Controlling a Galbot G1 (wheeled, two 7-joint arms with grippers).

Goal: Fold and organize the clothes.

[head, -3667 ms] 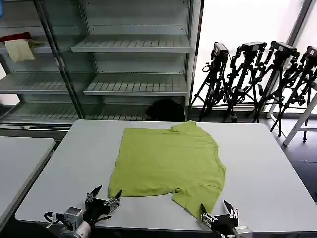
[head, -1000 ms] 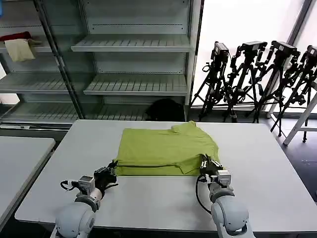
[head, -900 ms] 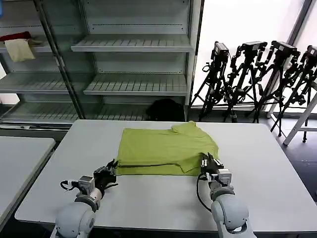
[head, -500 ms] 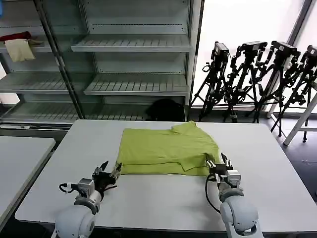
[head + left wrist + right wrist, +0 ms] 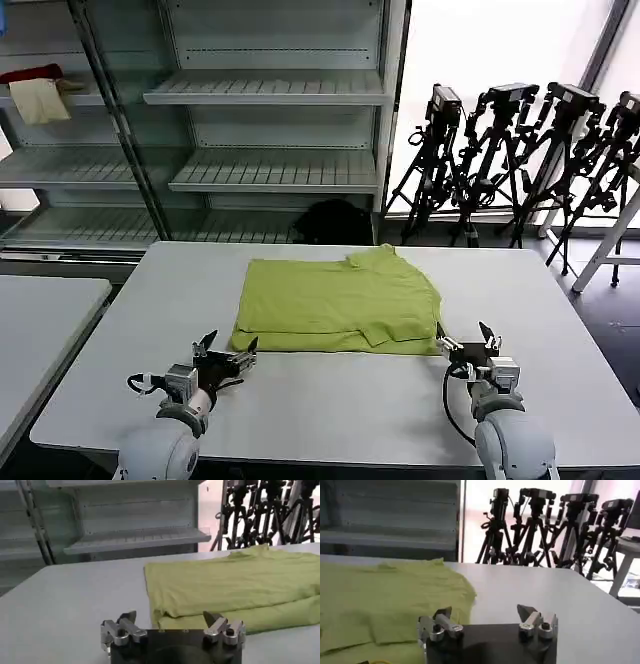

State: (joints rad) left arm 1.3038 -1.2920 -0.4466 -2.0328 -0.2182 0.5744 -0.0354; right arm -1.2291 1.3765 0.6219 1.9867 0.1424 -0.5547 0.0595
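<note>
The lime-green T-shirt (image 5: 338,305) lies on the white table (image 5: 330,400), its near half doubled over the far half into a wide band. My left gripper (image 5: 227,352) is open, just off the shirt's near left corner and clear of the cloth. In the left wrist view the folded edge (image 5: 235,612) lies beyond the open left gripper (image 5: 171,618). My right gripper (image 5: 466,343) stands open beside the near right corner, holding nothing. The right wrist view has the shirt (image 5: 380,595) off to one side of the open right gripper (image 5: 483,612).
Grey metal shelving (image 5: 265,95) stands behind the table, with cream and red cloths (image 5: 38,92) on a high shelf. Black tripods (image 5: 520,150) crowd the back right. A second table (image 5: 40,320) sits at the left. Bare tabletop surrounds the shirt.
The shirt's near half was folded up over its far half. Both grippers then let go, opened and drew back toward me, away from the folded edge.
</note>
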